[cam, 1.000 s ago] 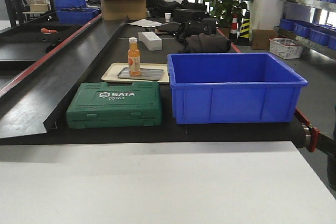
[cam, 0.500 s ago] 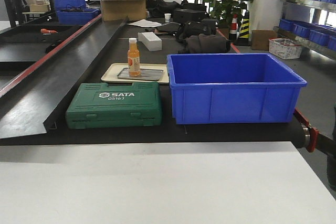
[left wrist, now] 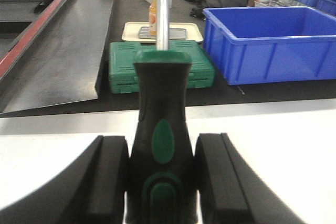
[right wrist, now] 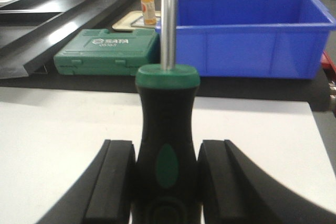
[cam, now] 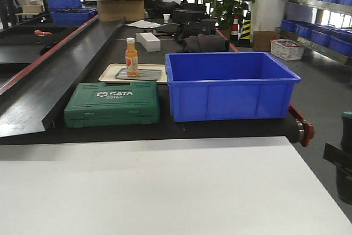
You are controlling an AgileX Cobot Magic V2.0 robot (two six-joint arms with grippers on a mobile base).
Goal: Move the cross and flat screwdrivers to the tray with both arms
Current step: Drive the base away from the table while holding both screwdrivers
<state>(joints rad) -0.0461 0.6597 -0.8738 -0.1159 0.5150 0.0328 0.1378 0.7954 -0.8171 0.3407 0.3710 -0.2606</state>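
Note:
My left gripper (left wrist: 161, 141) is shut on a screwdriver (left wrist: 161, 85) with a black and green handle. Its steel shaft points forward and runs out of the top of the left wrist view, so its tip is hidden. My right gripper (right wrist: 165, 144) is shut on a like screwdriver (right wrist: 167, 95), its tip also out of view. I cannot tell which is cross and which is flat. The beige tray (cam: 109, 73) lies on the black bench behind a green case; it also shows in the left wrist view (left wrist: 131, 32) and the right wrist view (right wrist: 122, 22).
A green SATA tool case (cam: 113, 104) and a big blue bin (cam: 231, 89) stand side by side at the bench's near edge. An orange bottle (cam: 131, 57) stands on a metal plate in the tray. A white table (cam: 165, 191) lies under both grippers. A dark arm part (cam: 342, 160) shows at the right edge.
The front view has shifted: the case, bin and tray now sit further left and slightly higher in frame. More of a dark arm part shows at the right edge.

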